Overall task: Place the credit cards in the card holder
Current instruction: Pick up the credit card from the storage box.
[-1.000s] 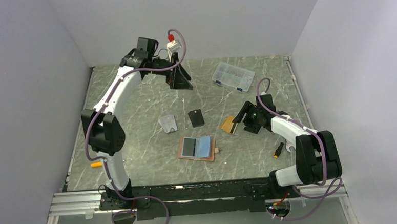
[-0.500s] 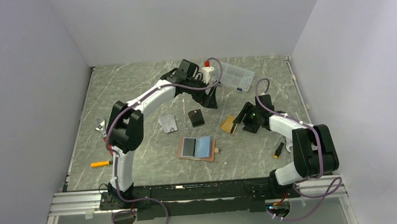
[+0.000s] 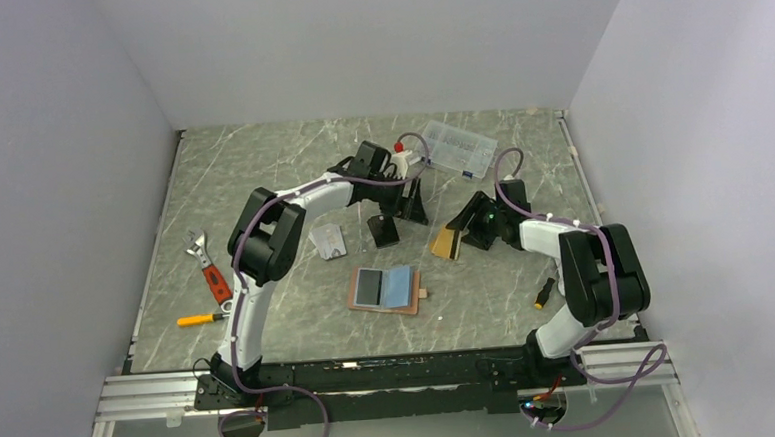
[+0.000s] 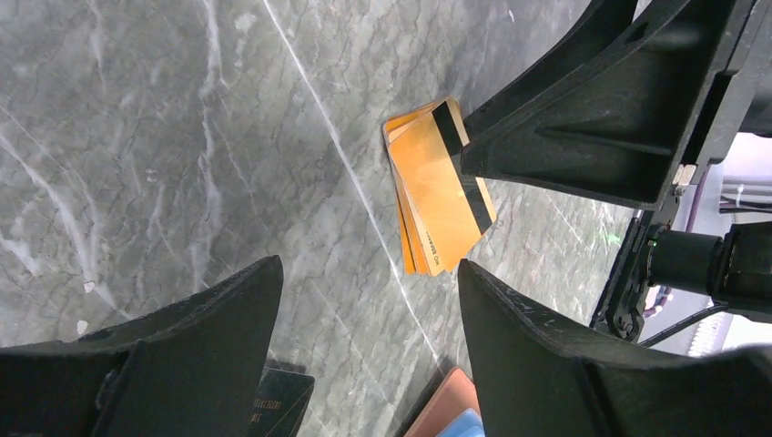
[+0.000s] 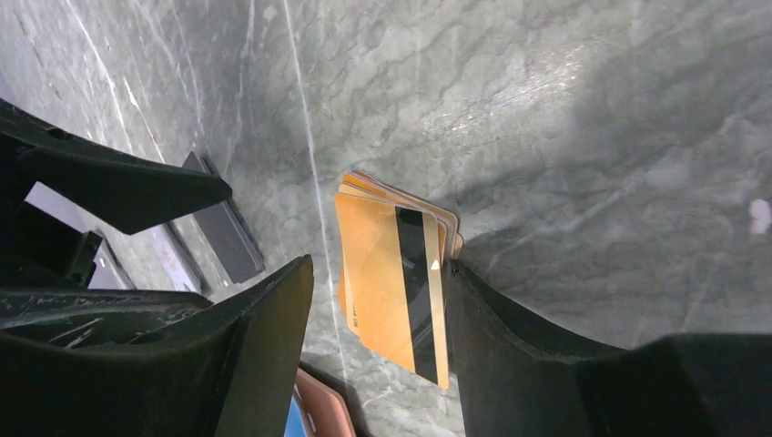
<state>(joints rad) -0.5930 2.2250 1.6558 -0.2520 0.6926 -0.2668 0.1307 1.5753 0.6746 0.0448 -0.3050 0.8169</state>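
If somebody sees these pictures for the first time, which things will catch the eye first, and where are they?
The fanned stack of orange-gold credit cards with black stripes stands out on the grey marble table, right of centre, with the right gripper open around it. The left gripper hangs open just beyond the cards, to their left. Nearer the arms' bases, the card holder lies open, blue-grey pockets up.

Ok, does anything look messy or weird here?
Yes: the orange cards, right of the open card holder, sit in a sloppy fanned stack, edges not lined up. Nothing looks spilled or broken.
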